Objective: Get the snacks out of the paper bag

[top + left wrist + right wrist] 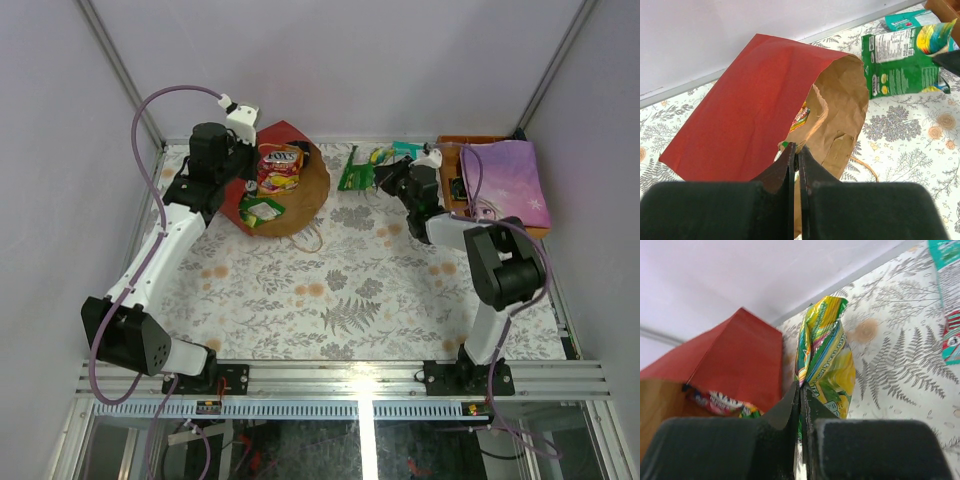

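Foil like this is light, crinkly and slippery, so a crimped end seam looks like the best hold. The right gripper's (800, 390) jaws pinch a yellow-green packet (827, 355) at 1 o'clock, near a green packet (352, 172) lying on the table (340, 290). The left gripper's (796, 150) jaws are pressed together, apparently on the rim of the paper bag (750, 110) at 11 o'clock. A yellow-red packet (280, 165) lies inside. No print is readable.
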`<state>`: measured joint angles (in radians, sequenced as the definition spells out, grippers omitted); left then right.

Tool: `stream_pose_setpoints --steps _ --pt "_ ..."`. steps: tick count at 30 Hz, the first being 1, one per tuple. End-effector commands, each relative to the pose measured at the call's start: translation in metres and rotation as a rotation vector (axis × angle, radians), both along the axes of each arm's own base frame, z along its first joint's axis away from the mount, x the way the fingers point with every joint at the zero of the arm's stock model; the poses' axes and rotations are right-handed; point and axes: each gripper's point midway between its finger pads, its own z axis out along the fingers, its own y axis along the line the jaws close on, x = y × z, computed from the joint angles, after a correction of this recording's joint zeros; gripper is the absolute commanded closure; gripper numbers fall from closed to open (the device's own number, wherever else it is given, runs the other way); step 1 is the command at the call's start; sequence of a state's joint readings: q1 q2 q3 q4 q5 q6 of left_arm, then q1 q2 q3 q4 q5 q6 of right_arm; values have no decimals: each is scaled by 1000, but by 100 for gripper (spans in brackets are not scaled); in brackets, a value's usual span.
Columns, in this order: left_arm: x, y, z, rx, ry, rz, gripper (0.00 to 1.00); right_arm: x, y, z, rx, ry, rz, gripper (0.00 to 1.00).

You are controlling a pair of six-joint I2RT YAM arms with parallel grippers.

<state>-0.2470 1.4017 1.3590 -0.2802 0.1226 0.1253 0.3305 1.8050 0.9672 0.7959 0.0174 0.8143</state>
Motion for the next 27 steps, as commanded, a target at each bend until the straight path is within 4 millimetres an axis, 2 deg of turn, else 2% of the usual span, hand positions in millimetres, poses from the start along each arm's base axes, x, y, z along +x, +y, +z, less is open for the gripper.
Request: stream_pose_setpoints --steps 1,5,8,10,11,13,14,15,18,19,21,24,27 --pt "0 3 42 -22 -137 17 100 45 -21 35 226 -99 -154 100" --pt "1 0 40 -28 -134 6 100 64 -35 -4 400 -38 -296 100" --pt "4 -2 38 -29 -125 2 100 67 -30 -27 519 -4 -349 100" --pt "5 -2 37 -28 -121 2 100 66 -24 -37 533 9 -377 95" --pt "6 -2 37 -27 -121 1 100 65 -20 -39 533 14 -387 88" --pt "6 -3 36 -29 -120 0 100 64 -12 -39 533 10 -386 53" --pt "7 -3 36 -29 -120 0 100 63 -7 -38 538 14 -373 17" --pt "7 -3 36 -28 -118 0 100 62 -2 -39 539 25 -358 2" --pt "9 -2 34 -25 -114 7 100 49 15 -40 453 97 -286 0" --pt "9 -2 33 -24 -113 7 100 39 19 -29 403 93 -265 0" --pt "9 -2 33 -24 -114 7 100 16 20 -26 270 116 -238 1" --pt "10 -2 33 -25 -111 10 100 -18 3 -29 82 192 -243 1" --pt "10 -4 32 -33 -108 4 100 -36 -17 -20 -100 202 -248 1"
